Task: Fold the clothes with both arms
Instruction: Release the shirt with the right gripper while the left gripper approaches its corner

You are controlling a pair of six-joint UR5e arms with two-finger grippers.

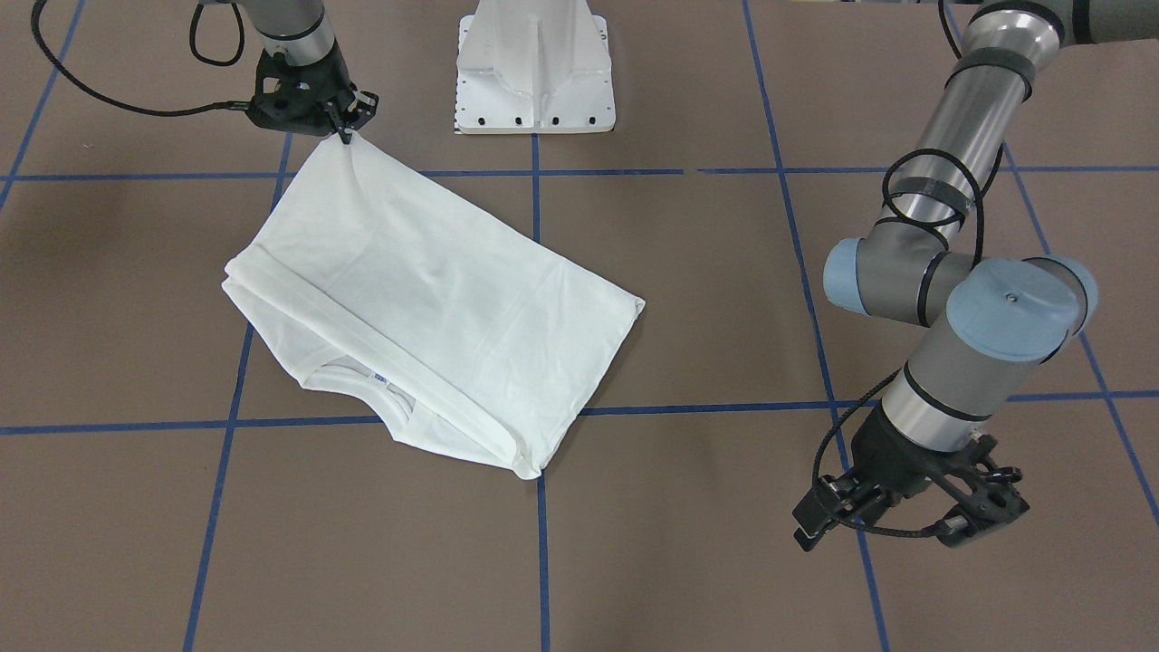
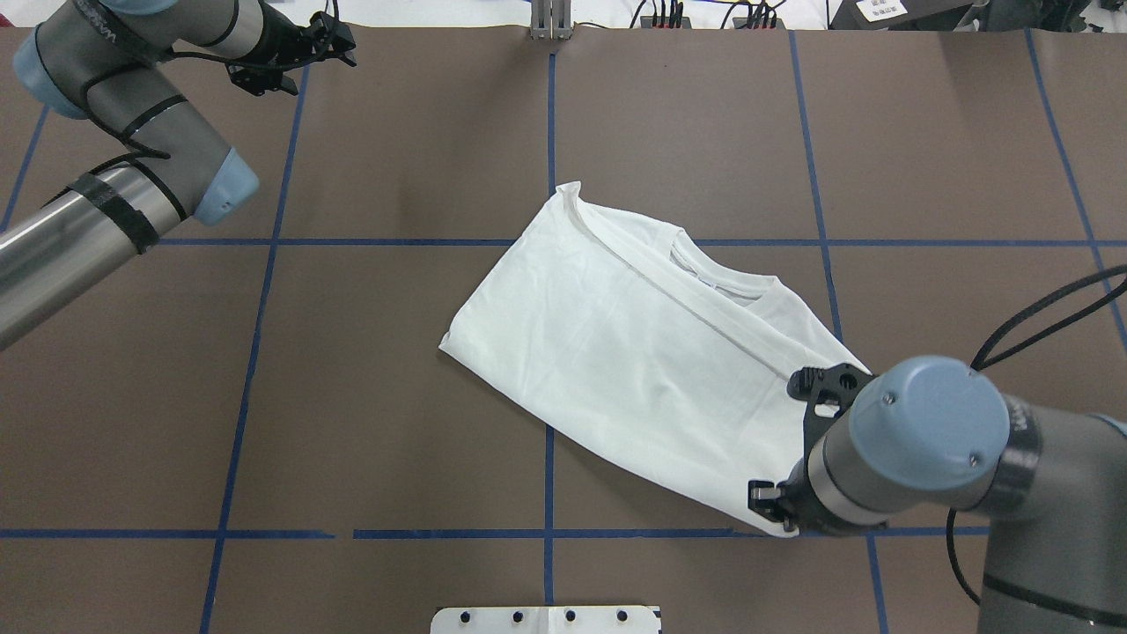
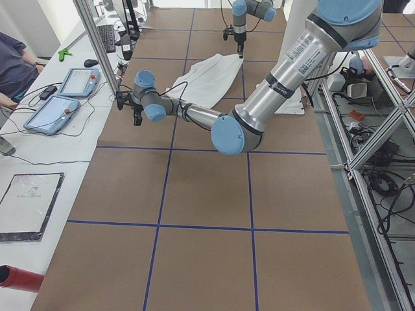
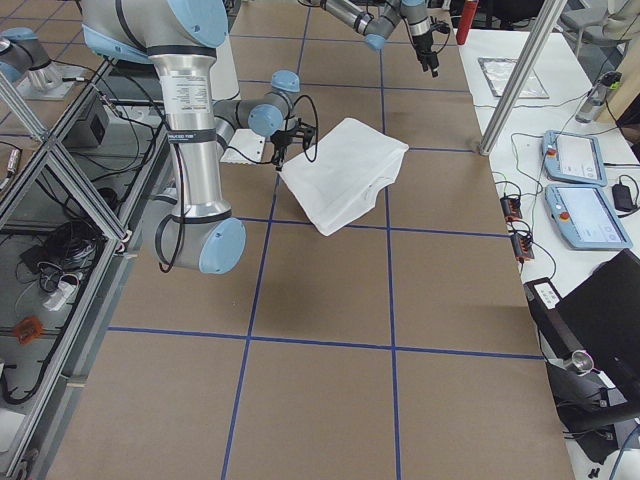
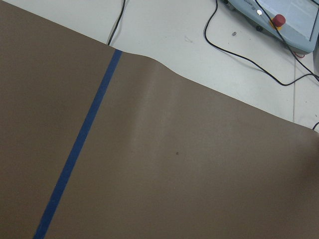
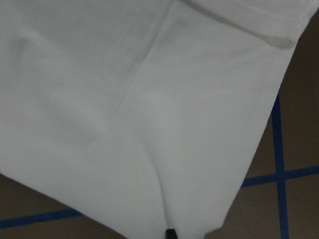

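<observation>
The white shirt [image 1: 435, 290] lies folded into a slanted rectangle at mid-table, plain side up, with no text showing. Its ribbed neck [image 1: 385, 385] and small blue label face the operators' side. It also shows in the overhead view [image 2: 634, 352] and fills the right wrist view [image 6: 124, 99]. My right gripper [image 1: 347, 136] is shut on the shirt's corner nearest the robot base and holds it slightly raised; in the overhead view [image 2: 788, 515] the wrist hides the pinch. My left gripper [image 1: 905, 525] is open and empty, far from the shirt, over bare mat near the table's far edge [image 2: 299, 62].
The white pedestal base [image 1: 534, 81] stands at the robot's side of the table. Blue tape lines [image 1: 539, 543] grid the brown mat. The left wrist view shows the mat's edge [image 5: 164, 69] and a teach pendant [image 5: 279, 20] beyond it. A metal post [image 3: 97, 45] stands by that edge.
</observation>
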